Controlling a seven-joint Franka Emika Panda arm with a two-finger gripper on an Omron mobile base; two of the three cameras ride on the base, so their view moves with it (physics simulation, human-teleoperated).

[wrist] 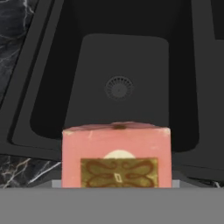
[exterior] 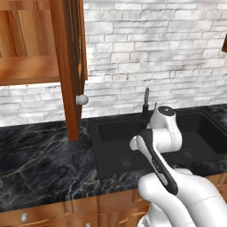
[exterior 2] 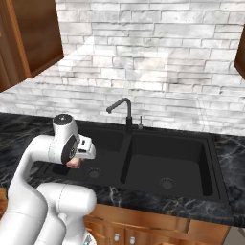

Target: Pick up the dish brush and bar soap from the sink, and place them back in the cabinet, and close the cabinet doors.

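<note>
Pink bar soap (wrist: 116,155) clamped between wide-set fingers (exterior 2: 76,161) — above the sink (wrist: 39,109).

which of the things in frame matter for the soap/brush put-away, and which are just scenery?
Job:
bar soap, held in the gripper above the sink
sink
cabinet, shelf bare
cabinet door, open

Scenery:
faucet
marble counter
brick wall
lower drawers
</note>
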